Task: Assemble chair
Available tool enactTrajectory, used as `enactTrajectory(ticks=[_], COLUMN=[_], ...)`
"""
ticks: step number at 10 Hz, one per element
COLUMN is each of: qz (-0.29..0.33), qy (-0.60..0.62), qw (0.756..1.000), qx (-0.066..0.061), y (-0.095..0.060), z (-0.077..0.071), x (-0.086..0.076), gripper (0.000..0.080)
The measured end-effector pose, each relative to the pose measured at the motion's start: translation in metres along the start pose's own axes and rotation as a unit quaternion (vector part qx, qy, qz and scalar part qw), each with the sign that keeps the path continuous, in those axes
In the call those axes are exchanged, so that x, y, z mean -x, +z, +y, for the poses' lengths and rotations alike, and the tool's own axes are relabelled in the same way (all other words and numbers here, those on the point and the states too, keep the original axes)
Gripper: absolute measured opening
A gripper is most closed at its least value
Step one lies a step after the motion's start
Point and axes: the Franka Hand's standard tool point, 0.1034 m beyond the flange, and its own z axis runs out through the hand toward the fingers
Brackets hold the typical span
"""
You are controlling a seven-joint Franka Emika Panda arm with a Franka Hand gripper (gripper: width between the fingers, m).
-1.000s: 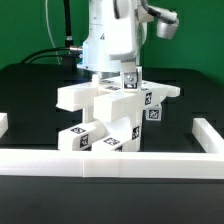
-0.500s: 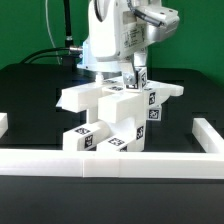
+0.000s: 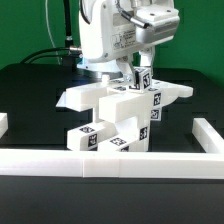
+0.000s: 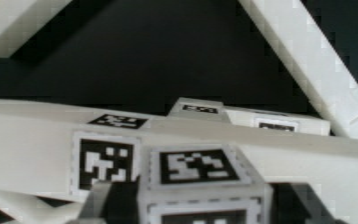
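The chair is a cluster of glossy white tagged parts standing on the black table, just behind the low white wall. My gripper comes down from above on the cluster's upper right side and is shut on an upright white tagged block of the chair. In the wrist view this block fills the space between my dark fingers, with my gripper closed on its sides. Other tagged white chair parts lie beside and behind it. The contact under the block is hidden.
The long low white border wall runs across the front, with short side pieces at the exterior view's left and right. Black cables lie behind the arm on the black table.
My gripper has moved a little toward the exterior view's right with the tagged block in it, and the chair cluster has shifted and turned with it.
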Motion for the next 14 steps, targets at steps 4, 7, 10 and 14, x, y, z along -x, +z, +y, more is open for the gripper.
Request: enactTrajectory(ticks=[4, 7, 10, 14], qz=[0.0, 0.0, 0.0, 0.021], qy=[-0.068, -0.179, -0.298, -0.535], qw=[0.998, 0.984, 0.955, 0.843], qx=[0.003, 0.005, 0.007, 0.061], y=[-0.0005, 0.0, 0.0001, -0.0025], z=[-0.0004, 0.0008, 0.0012, 0.0054], x=[-0.0006, -0.0008, -0.001, 0.0018], gripper=[0.0552, 0.0643, 0.0649, 0.0649])
